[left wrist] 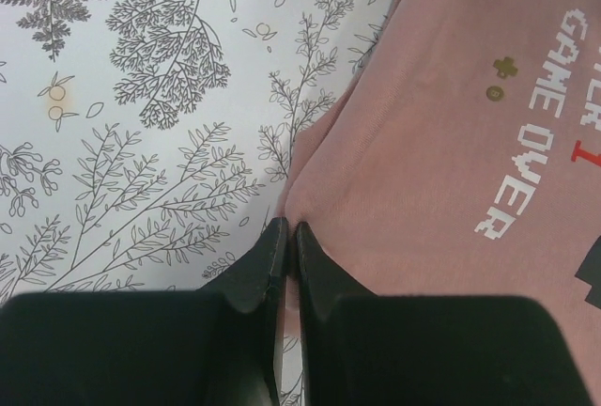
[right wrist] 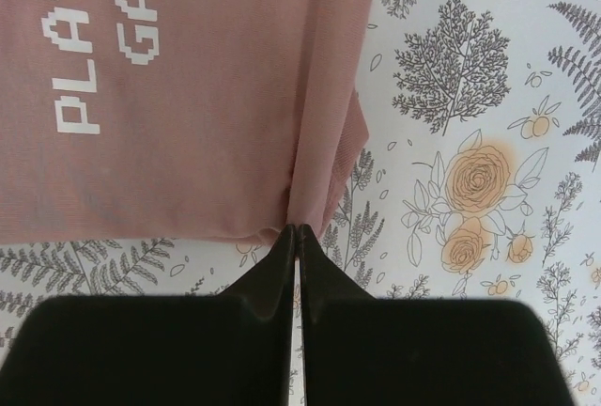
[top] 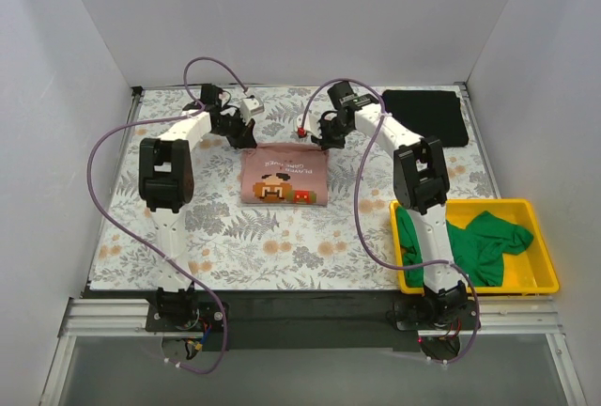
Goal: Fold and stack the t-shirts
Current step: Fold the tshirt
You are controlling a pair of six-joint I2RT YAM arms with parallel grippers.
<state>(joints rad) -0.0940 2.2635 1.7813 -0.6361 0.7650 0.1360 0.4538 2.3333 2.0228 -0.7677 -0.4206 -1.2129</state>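
Note:
The dusty pink t-shirt [top: 284,177] lies folded into a rectangle at the table's middle, its print facing up. My left gripper [top: 240,135] is at its far left corner, and in the left wrist view [left wrist: 285,228] the jaws are shut with pink cloth [left wrist: 441,143] pinched between them. My right gripper [top: 325,139] is at the far right corner, and in the right wrist view [right wrist: 296,229] it is shut on the pink cloth's [right wrist: 188,96] edge. The black t-shirt [top: 425,117] lies folded at the far right. The bright green t-shirt [top: 470,242] lies crumpled in the yellow bin [top: 540,279].
The floral table covering [top: 282,246] spans the table. White walls close the back and both sides. The yellow bin stands at the near right beside the right arm's base. Purple cables loop over both arms.

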